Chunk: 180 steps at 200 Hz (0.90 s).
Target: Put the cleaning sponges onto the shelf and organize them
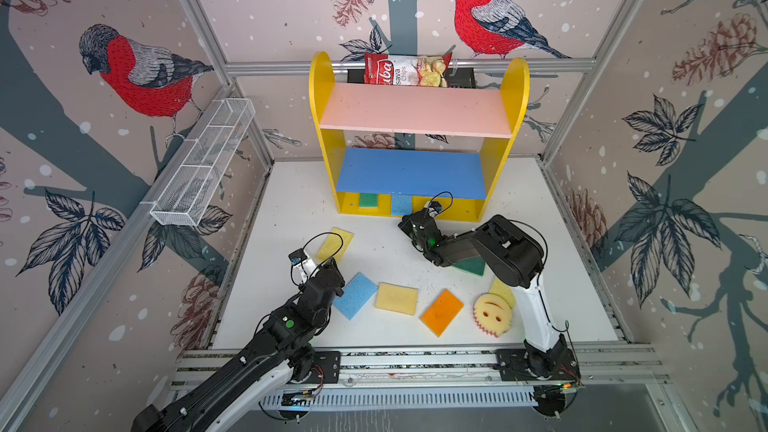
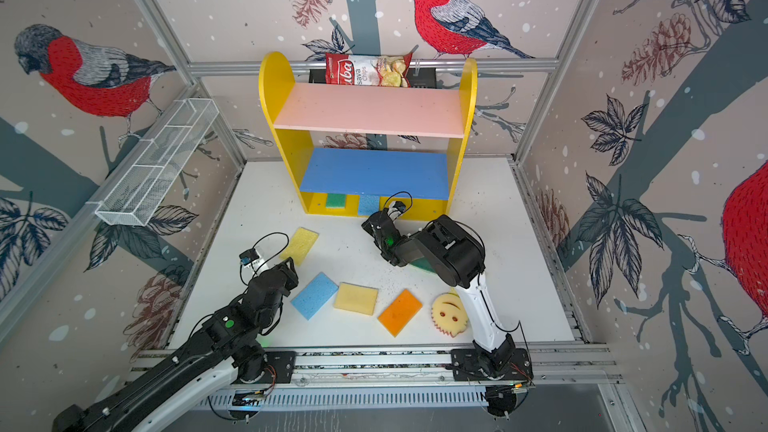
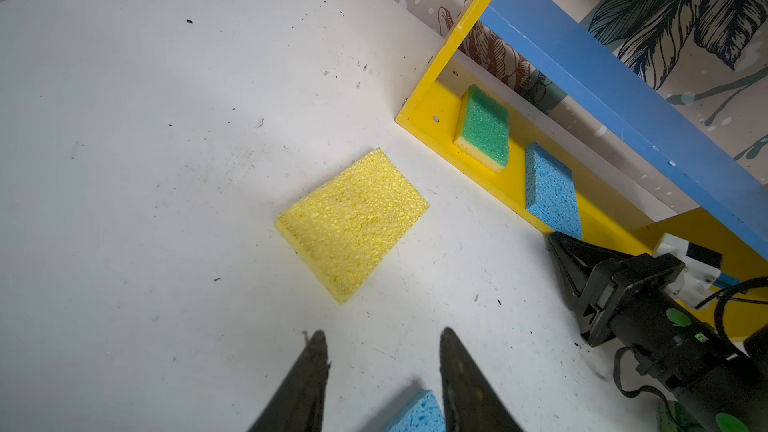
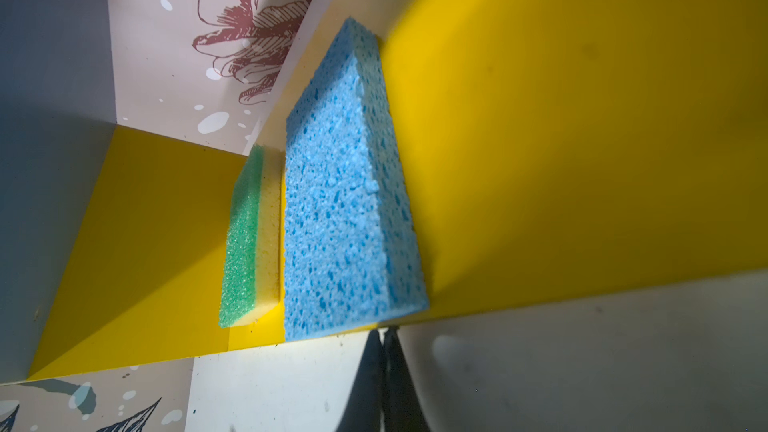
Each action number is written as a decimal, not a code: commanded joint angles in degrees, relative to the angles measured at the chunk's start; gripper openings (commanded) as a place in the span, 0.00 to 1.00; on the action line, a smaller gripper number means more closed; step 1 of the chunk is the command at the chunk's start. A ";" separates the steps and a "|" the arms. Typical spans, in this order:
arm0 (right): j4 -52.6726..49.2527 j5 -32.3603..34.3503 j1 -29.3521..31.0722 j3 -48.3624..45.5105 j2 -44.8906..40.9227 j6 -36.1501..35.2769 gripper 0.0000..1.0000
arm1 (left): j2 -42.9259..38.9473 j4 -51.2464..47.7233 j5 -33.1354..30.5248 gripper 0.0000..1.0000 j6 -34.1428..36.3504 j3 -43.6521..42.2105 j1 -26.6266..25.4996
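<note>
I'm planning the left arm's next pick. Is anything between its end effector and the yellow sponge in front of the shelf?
Nothing visible. Only bare table lies between the open left end effector and the yellow sponge; the loose blue sponge sits behind its fingertips, off that path.

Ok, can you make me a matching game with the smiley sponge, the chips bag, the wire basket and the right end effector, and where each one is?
Things:
1. smiley sponge
2. chips bag
3. wire basket
4. right end effector

Places:
A. hung on the left wall
B. shut, at the front edge of the shelf base
C. on the white table
D. up behind the shelf's top

Pairs: 1-C, 2-D, 3-A, 4-B
</note>
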 commanded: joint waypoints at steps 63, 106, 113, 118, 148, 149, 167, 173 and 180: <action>-4.39 3.45 0.05 -0.68 1.81 -0.79 0.00 | 0.66 1.60 -0.17 0.44 -0.07 0.03 0.16; -5.12 3.23 -1.09 2.29 3.19 -1.71 0.00 | 0.59 1.12 -0.44 0.44 -0.16 0.15 0.16; -5.15 3.36 -1.17 2.48 3.30 -1.94 0.00 | 0.65 1.24 -0.39 0.44 -0.19 0.22 0.16; -5.14 3.41 -1.28 2.58 3.31 -2.05 0.00 | 0.70 1.22 -0.53 0.44 -0.16 0.04 0.20; -4.94 3.10 -1.44 2.41 3.32 -2.17 0.00 | 1.26 1.63 -0.46 0.44 -0.16 0.11 0.16; -4.88 3.10 -1.41 2.41 3.32 -2.12 0.00 | 1.31 1.64 -0.50 0.44 -0.16 0.10 0.16; -4.72 2.92 -1.38 1.97 3.21 -1.88 0.00 | 1.84 2.08 -0.44 0.44 -0.07 0.18 0.18; -4.59 2.84 -1.30 1.88 3.26 -1.90 0.00 | 2.04 2.24 -0.40 0.44 -0.08 0.19 0.16; -4.59 2.67 -1.15 1.88 3.32 -1.82 0.00 | 2.27 2.48 -0.42 0.44 -0.07 0.17 0.16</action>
